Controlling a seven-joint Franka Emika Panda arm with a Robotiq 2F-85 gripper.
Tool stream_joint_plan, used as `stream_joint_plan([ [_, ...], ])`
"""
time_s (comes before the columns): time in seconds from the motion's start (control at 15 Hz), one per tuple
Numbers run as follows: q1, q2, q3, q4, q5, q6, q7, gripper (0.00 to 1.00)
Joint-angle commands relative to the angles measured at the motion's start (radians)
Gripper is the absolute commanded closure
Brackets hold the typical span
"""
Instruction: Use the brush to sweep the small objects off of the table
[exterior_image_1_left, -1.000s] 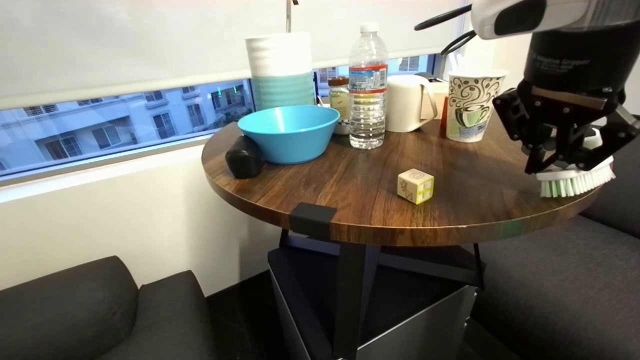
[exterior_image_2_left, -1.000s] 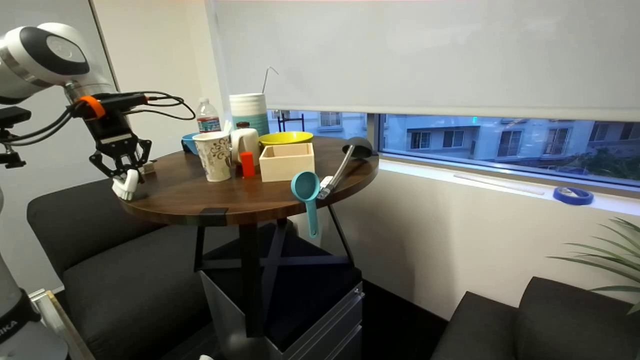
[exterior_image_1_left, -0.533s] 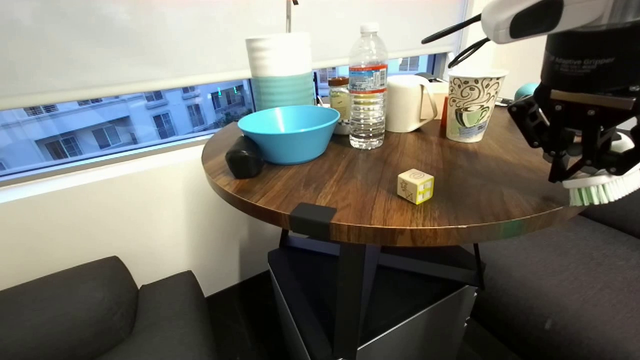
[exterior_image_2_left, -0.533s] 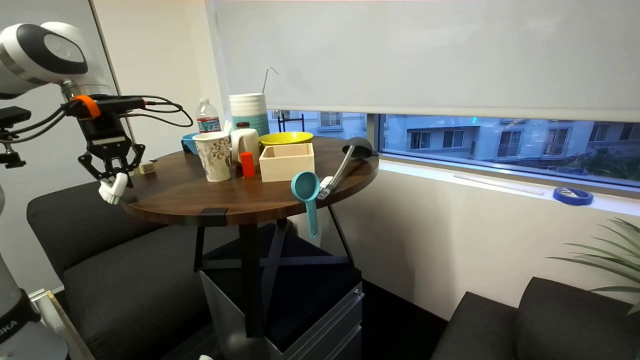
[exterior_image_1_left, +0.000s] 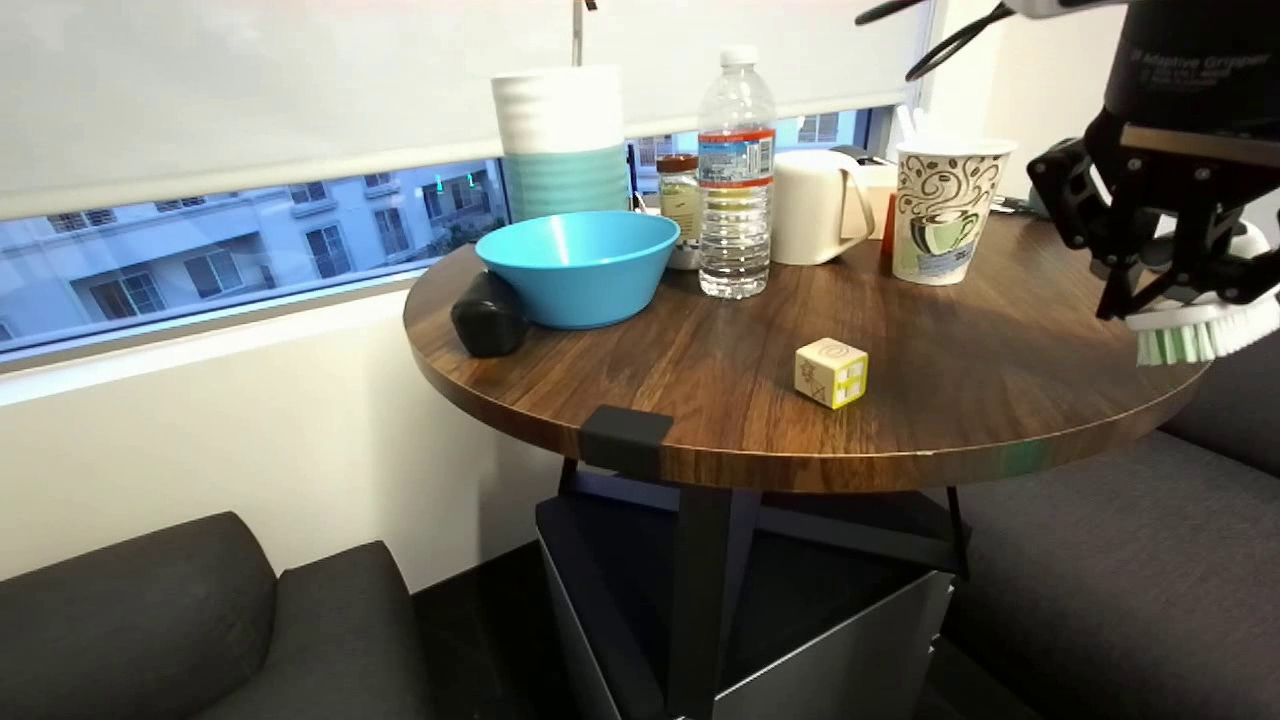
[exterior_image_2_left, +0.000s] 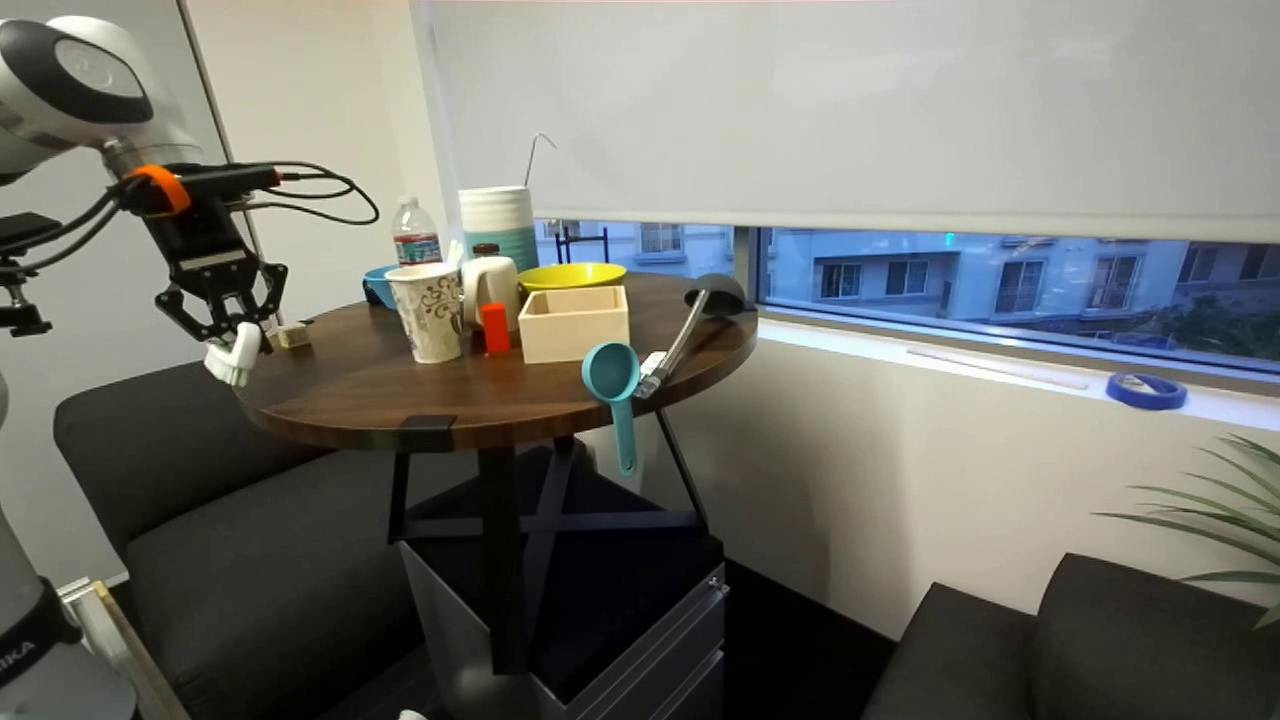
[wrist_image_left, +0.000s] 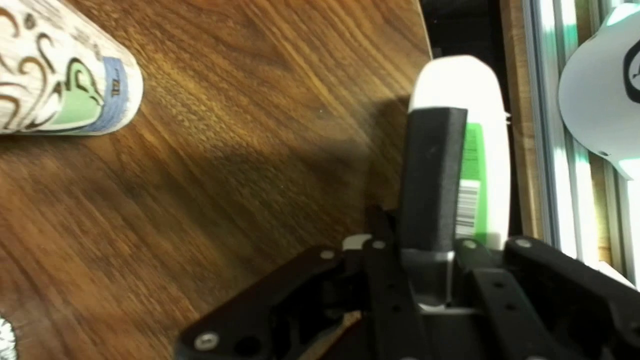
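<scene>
In an exterior view, a black two-fingered gripper (exterior_image_1_left: 1178, 292) pinches a white plastic scrub brush (exterior_image_1_left: 1205, 333) near the rim of a round, brown wood-grain table (exterior_image_1_left: 960, 360); a pale wooden cube (exterior_image_1_left: 831, 373) stands apart. In an exterior view, the bristles (exterior_image_2_left: 229, 373) point downward. In the wrist view, fingers (wrist_image_left: 391, 287) stand narrowly apart around the brush.

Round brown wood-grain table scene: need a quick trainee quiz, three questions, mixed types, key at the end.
1. What does the black two-fingered gripper hold? (A) a clear plastic bottle (B) a white plastic hand brush (C) a teal plastic scoop
2. True or false: the round blue bowl and the pale wooden cube stand apart on the table.
3. Wrist view: what printed pattern shows on the brush's green label?
Key: 1 B; 2 true; 3 a barcode.
</scene>
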Motion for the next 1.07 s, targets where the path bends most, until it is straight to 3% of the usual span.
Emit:
stream_joint_plan([
  [0.0, -0.018, -0.023, 0.043, 0.002, -0.094, 0.072, 0.042, 0.98],
  [0.33, -0.028, 0.019, 0.074, -0.003, -0.179, 0.223, 0.131, 0.98],
  [1.0, -0.115, 0.176, 0.106, -0.009, -0.337, 0.441, 0.351, 0.98],
])
